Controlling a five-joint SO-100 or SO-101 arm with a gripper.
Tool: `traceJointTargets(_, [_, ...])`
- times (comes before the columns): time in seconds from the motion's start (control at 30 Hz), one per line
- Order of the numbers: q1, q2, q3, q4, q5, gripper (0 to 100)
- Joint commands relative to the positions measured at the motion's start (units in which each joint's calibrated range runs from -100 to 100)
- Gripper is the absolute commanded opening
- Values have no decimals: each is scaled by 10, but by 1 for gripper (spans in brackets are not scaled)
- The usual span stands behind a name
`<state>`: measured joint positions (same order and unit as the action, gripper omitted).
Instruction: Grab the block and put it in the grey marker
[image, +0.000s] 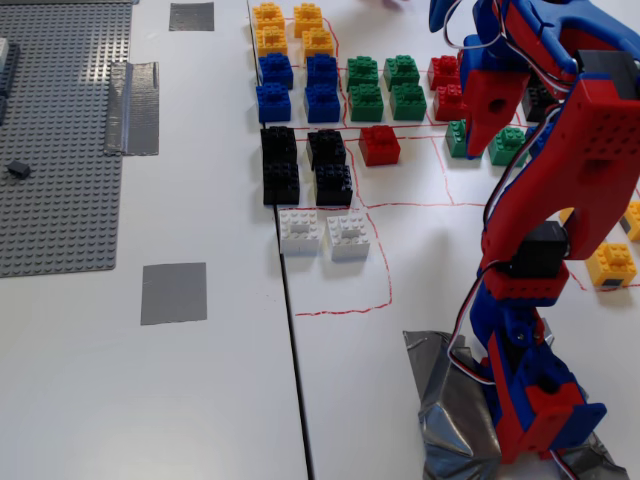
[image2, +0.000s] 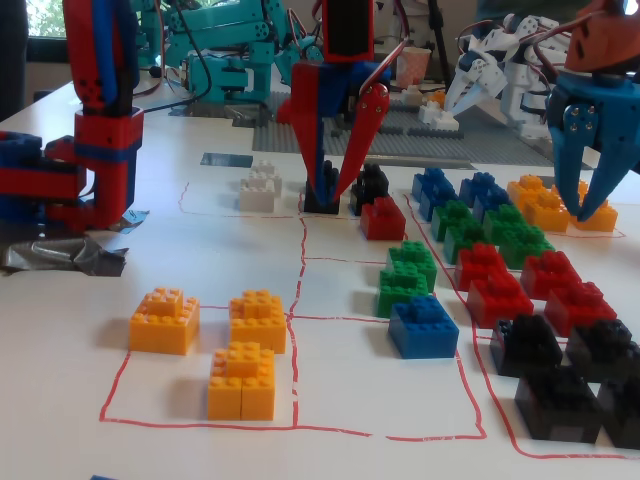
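A lone red block (image: 379, 146) sits in a red-outlined cell beside the black bricks; it also shows in the other fixed view (image2: 383, 217). The grey marker (image: 174, 293), a square tape patch, lies on the white table left of the black seam, and shows far back in the low fixed view (image2: 225, 159). My gripper (image: 490, 145) hangs raised over the grid, to the right of the red block. In the low fixed view the gripper (image2: 335, 195) is closed and empty, with its red fingers (image2: 368, 130) meeting at the tips just left of the block.
Rows of yellow, blue, green, black (image: 280, 165), white (image: 300, 230) and more red bricks (image: 445, 85) fill the grid. A smaller tape rectangle (image: 191, 16), a wrinkled tape strip (image: 135, 108) and a grey baseplate (image: 60, 140) lie left. Another blue gripper (image2: 590, 130) hangs at the right.
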<state>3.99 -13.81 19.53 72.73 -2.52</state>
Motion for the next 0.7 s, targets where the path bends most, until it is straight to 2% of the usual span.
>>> traceJointTargets(0.0, [4,-55,-17,-3,5,0])
traceJointTargets(0.37, [-76,-114,25,-20,9,0])
traceJointTargets(0.5, [-105,-124,34,-16,0,16])
traceJointTargets(0.57, [-108,-123,35,-16,-6,27])
traceJointTargets(0.67, [-108,-112,36,-17,-8,27])
